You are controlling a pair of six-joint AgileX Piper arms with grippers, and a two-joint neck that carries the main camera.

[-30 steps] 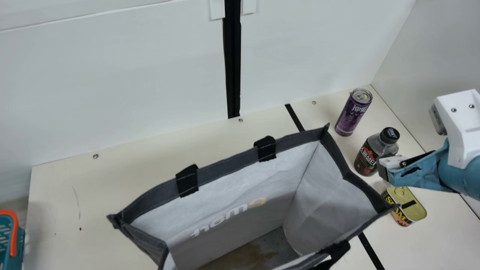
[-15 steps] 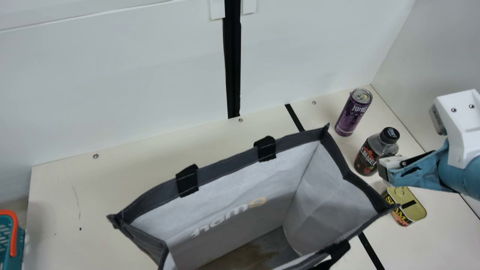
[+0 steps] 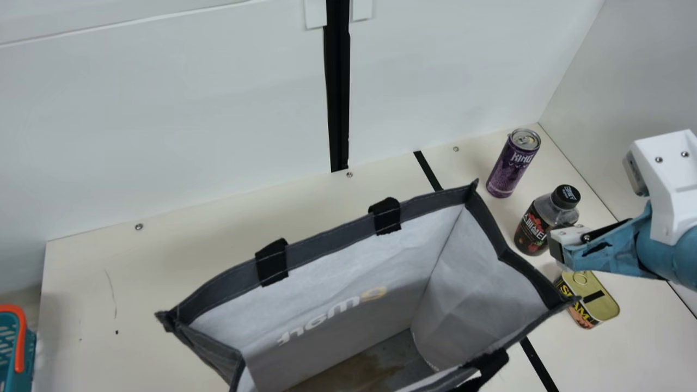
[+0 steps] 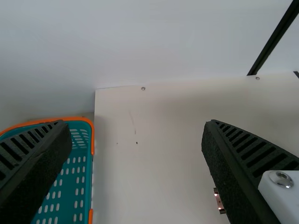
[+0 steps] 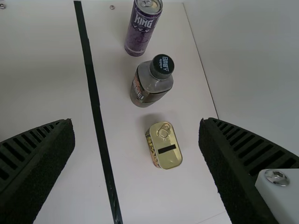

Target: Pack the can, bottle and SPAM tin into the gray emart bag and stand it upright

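I find can (image 3: 511, 166), bottle (image 3: 536, 226) and SPAM tin (image 3: 601, 308) right of the bag (image 3: 326, 240); my left gripper (image 4: 138, 128) and right gripper (image 3: 562, 250) stand wide.

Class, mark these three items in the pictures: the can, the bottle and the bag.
Can (image 3: 511, 166): main view, printed side.
Bottle (image 5: 162, 64): right wrist view, black cap.
Bag (image 3: 329, 239): main view, dark rim.

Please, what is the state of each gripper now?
Left black ribbed two-finger gripper: open, holding nothing.
Right black ribbed two-finger gripper: open, holding nothing.
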